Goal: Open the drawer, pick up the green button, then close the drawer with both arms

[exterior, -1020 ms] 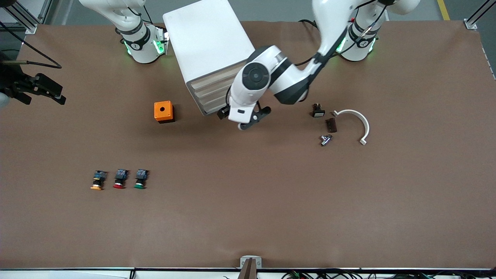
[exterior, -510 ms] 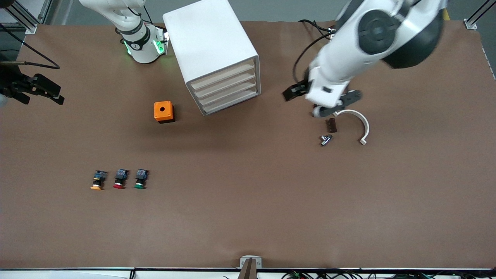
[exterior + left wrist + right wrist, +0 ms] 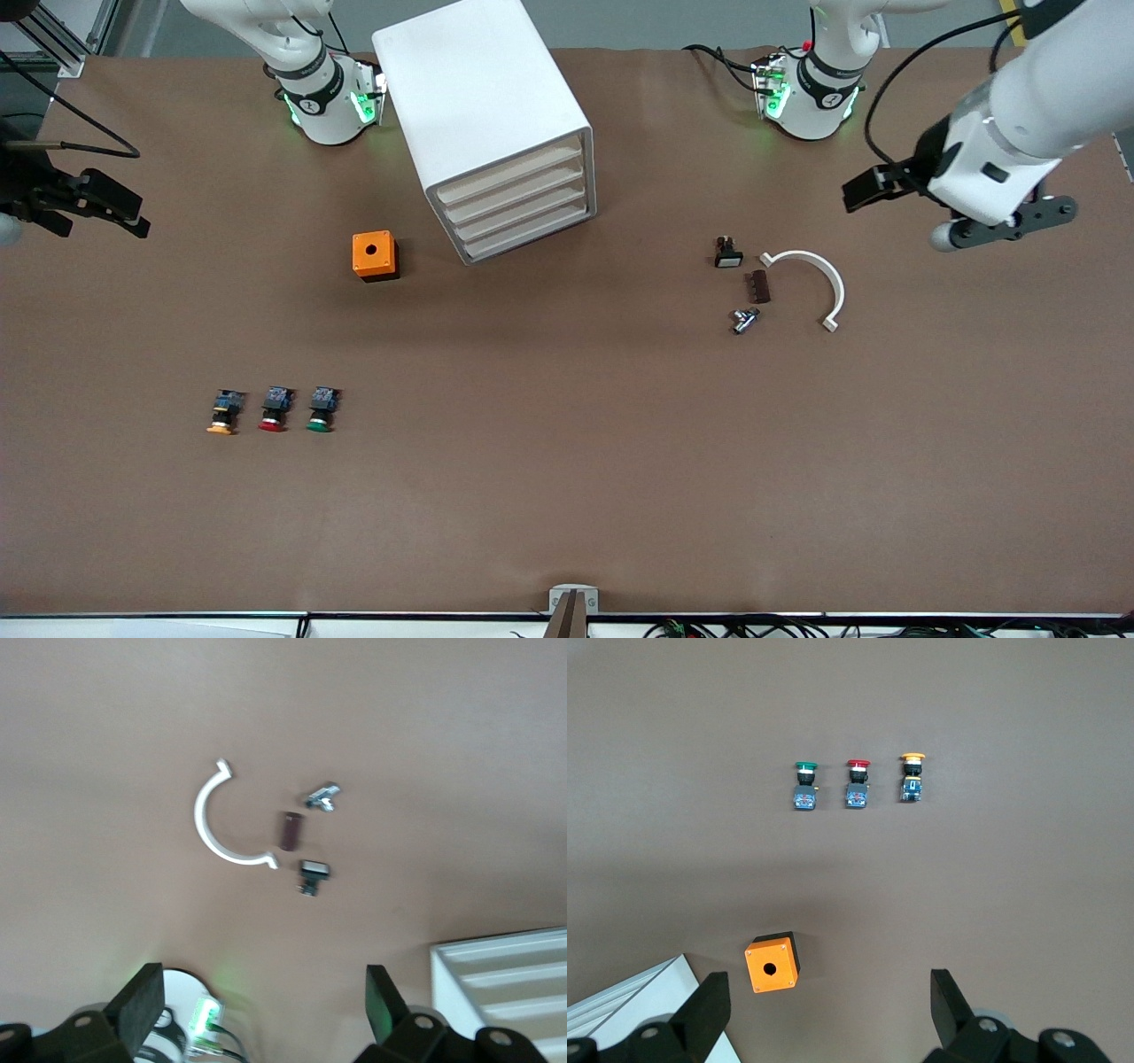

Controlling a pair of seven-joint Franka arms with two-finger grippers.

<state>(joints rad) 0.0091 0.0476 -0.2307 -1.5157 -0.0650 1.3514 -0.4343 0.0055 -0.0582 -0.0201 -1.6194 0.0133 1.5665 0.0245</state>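
The white cabinet (image 3: pixel 483 97) stands between the arm bases, and all four drawers (image 3: pixel 518 208) are shut. The green-capped button (image 3: pixel 320 413) lies on the table, nearer to the front camera than the cabinet, toward the right arm's end; it also shows in the right wrist view (image 3: pixel 804 784). My left gripper (image 3: pixel 1001 221) is open and empty, high over the table at the left arm's end; its open fingers show in the left wrist view (image 3: pixel 261 1010). My right gripper (image 3: pixel 120 217) is open and empty, raised at the right arm's end (image 3: pixel 828 1010).
A red-capped button (image 3: pixel 275 411) and a yellow-orange-capped button (image 3: pixel 224 414) lie beside the green one. An orange box (image 3: pixel 375 255) sits beside the cabinet. A white arc clamp (image 3: pixel 819 279), a brown piece (image 3: pixel 757 286), a metal fitting (image 3: pixel 744 319) and a small black switch (image 3: pixel 727 253) lie toward the left arm's end.
My left arm has swung away from the cabinet's drawer fronts to the left arm's end of the table. The drawers stay shut. The right arm has not moved.
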